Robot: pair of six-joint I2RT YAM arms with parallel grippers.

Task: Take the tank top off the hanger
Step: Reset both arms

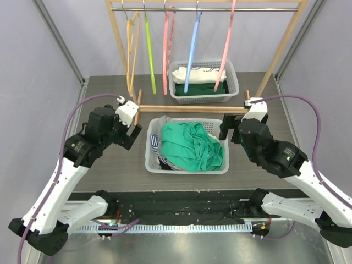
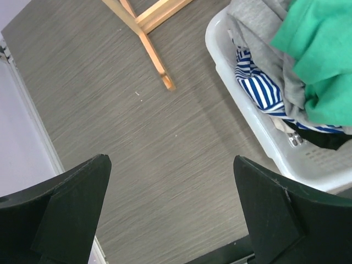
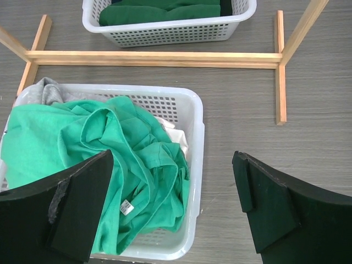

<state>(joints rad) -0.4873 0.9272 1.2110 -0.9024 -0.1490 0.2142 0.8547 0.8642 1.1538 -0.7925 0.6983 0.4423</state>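
Flanking the basket (image 1: 187,169), the left gripper (image 1: 132,136) and right gripper (image 1: 226,131) are hovering spread and empty; I'd lift straight clear of its tank top (image 1: 192,146).

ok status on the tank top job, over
Left claw open, empty. Right claw open, empty. Green tank top heaped in near basket, on no hanger. Hangers on rail hang bare. Nothing in the way.

Striped garment (image 2: 256,82) mostly buried under grey cloth (image 2: 258,33) and green tank top (image 2: 319,49)
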